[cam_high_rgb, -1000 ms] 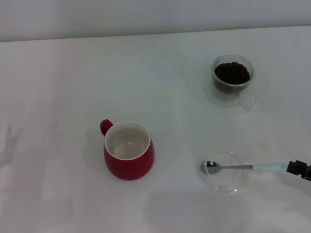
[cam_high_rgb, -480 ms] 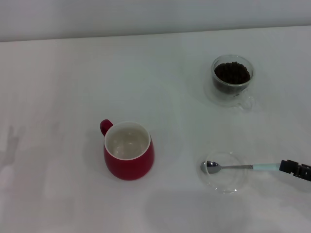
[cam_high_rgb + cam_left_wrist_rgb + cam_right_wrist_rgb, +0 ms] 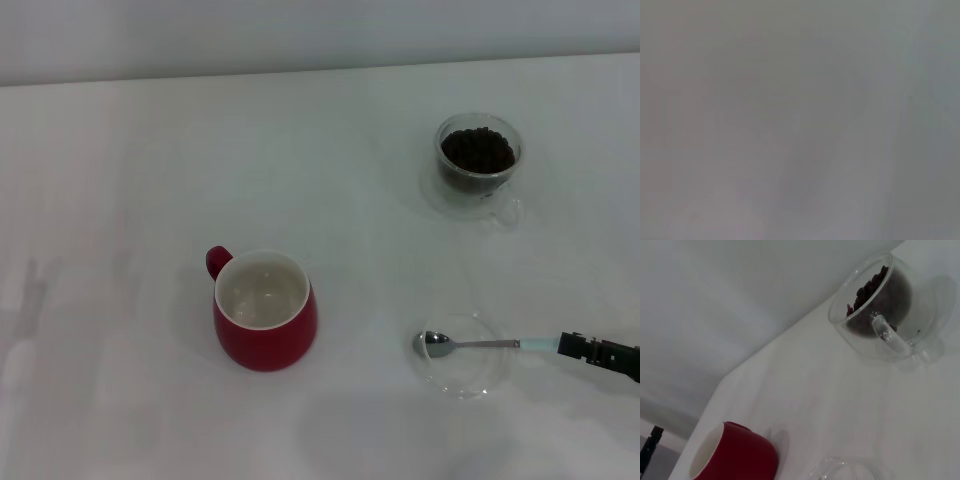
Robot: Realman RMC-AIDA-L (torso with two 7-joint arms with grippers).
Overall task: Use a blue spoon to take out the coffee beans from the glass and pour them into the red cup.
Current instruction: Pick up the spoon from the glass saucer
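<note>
The red cup (image 3: 265, 312) stands empty at the table's middle left, its handle toward the far left. The glass (image 3: 478, 188) holding the coffee beans (image 3: 478, 150) stands at the far right. The blue spoon (image 3: 480, 344) lies across a flat clear saucer (image 3: 465, 378), its bowl toward the cup. My right gripper (image 3: 574, 346) reaches in from the right edge at table height and covers the end of the spoon's pale-blue handle (image 3: 535, 344). The right wrist view shows the glass (image 3: 887, 335) with beans (image 3: 867, 290), the red cup (image 3: 735, 455) and the saucer's rim (image 3: 840, 465). The left gripper is out of view.
The white table's (image 3: 120, 180) far edge meets a pale wall at the back. The left wrist view shows only a blank grey surface (image 3: 800, 120).
My right gripper has moved left along the table, from beyond the spoon's handle end to over it. The spoon, glass and cup have not moved.
</note>
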